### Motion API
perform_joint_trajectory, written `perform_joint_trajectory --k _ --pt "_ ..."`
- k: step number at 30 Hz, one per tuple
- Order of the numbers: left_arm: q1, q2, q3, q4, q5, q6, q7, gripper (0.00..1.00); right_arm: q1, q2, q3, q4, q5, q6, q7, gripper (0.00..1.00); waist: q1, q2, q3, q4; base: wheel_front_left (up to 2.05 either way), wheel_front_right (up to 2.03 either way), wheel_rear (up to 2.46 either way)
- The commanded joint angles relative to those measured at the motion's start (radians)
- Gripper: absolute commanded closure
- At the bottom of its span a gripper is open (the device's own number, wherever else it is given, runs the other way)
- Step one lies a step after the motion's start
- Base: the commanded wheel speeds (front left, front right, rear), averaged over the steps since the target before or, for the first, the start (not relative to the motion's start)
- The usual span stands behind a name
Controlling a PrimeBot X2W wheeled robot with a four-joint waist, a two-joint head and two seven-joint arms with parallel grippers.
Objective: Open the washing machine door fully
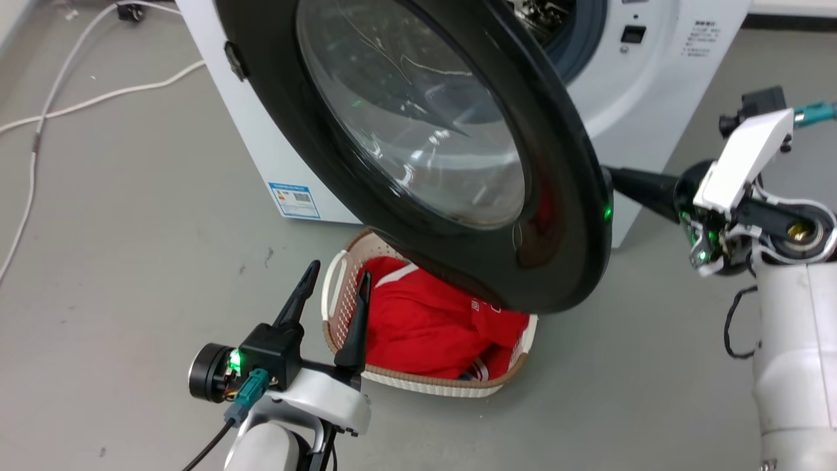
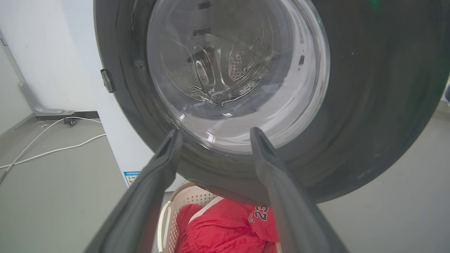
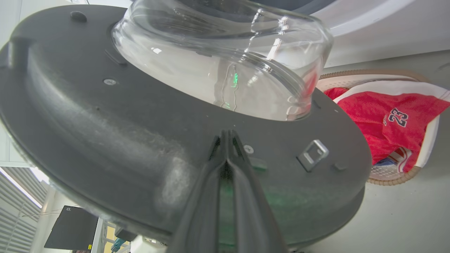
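Note:
The washing machine door (image 1: 418,118), a glossy black disc with a bulging clear glass centre, stands swung partway out from the white washer (image 1: 660,85). My right gripper (image 1: 611,175) is shut, and its tips rest against the door's inner face (image 3: 105,133) near the rim, beside the metal latch loop (image 3: 313,154). In the right wrist view the right gripper (image 3: 226,135) holds nothing between its closed fingers. My left gripper (image 1: 339,270) is open and empty, low in front of the door's outer face (image 2: 369,105). The left gripper (image 2: 214,133) points at the glass, apart from it.
A woven laundry basket (image 1: 425,387) with red clothing (image 1: 425,320) sits on the floor under the door's lower edge, right beside my left fingers. White cables (image 1: 98,98) trail across the grey floor at left. The drum opening (image 1: 569,33) shows behind the door.

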State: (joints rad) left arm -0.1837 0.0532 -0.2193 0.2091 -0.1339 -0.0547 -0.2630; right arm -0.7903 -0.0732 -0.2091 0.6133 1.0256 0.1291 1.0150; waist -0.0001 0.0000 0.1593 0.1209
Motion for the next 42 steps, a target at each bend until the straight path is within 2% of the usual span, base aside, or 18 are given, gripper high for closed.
perform_joint_trajectory --k 1,5,6,9,13,17,20,21,25,32,41,42 --pt "0.01 0.003 0.0 0.002 0.0 -0.004 -0.003 0.0 0.027 0.011 0.0 -0.011 0.006 0.003 0.01 1.0 0.0001 0.0 -0.022 0.018 0.0 0.0 0.0" --pt "0.037 0.004 -0.003 0.009 -0.001 -0.007 -0.003 0.0 0.135 0.026 0.021 -0.087 0.058 0.003 0.048 1.0 0.0001 0.0 -0.061 0.048 0.0 0.0 0.0" --pt "0.045 0.007 -0.004 0.012 -0.001 -0.012 -0.003 0.0 0.184 0.029 0.086 -0.113 0.133 0.003 0.036 1.0 0.0001 0.0 -0.073 0.061 0.0 0.0 0.0" --pt "0.052 0.008 -0.002 0.01 -0.001 -0.013 -0.003 0.0 0.234 0.025 0.16 -0.145 0.204 0.003 0.01 1.0 0.0001 0.0 -0.084 0.069 0.0 0.0 0.0" --pt "0.062 0.013 0.007 0.006 -0.004 -0.011 -0.003 0.0 0.293 0.024 0.247 -0.186 0.266 0.003 -0.044 1.0 0.0001 0.0 -0.092 0.07 0.0 0.0 0.0" --pt "0.07 0.017 0.011 0.003 -0.003 -0.009 -0.003 0.0 0.335 0.024 0.292 -0.21 0.299 0.003 -0.103 1.0 0.0001 0.0 -0.099 0.063 0.0 0.0 0.0" --pt "0.072 0.02 0.014 0.005 -0.006 -0.01 -0.003 0.0 0.356 0.024 0.299 -0.227 0.326 0.003 -0.16 1.0 0.0001 0.0 -0.105 0.05 0.0 0.0 0.0" --pt "0.073 0.021 0.017 0.004 -0.009 -0.008 -0.003 0.0 0.383 0.023 0.287 -0.254 0.359 0.003 -0.244 1.0 0.0001 0.0 -0.11 0.034 0.0 0.0 0.0" --pt "0.078 0.025 0.02 0.005 -0.012 -0.01 -0.003 0.0 0.432 0.023 0.266 -0.31 0.41 0.003 -0.371 1.0 0.0001 0.0 -0.117 0.006 0.0 0.0 0.0" --pt "0.082 0.041 0.021 0.013 -0.019 -0.009 -0.002 0.0 0.56 0.023 0.203 -0.441 0.38 0.003 -0.563 1.0 0.0001 0.0 -0.126 -0.046 0.0 0.0 0.0" --pt "0.095 0.055 0.023 0.021 -0.028 0.0 0.009 0.0 0.759 0.011 0.122 -0.572 0.19 0.003 -0.742 1.0 0.0001 0.0 -0.152 -0.097 0.0 0.0 0.0" --pt "0.097 0.057 0.023 0.021 -0.031 0.001 0.01 0.0 0.778 0.011 0.117 -0.582 0.167 0.003 -0.76 0.9 0.0001 0.0 -0.155 -0.1 0.0 0.0 0.0"
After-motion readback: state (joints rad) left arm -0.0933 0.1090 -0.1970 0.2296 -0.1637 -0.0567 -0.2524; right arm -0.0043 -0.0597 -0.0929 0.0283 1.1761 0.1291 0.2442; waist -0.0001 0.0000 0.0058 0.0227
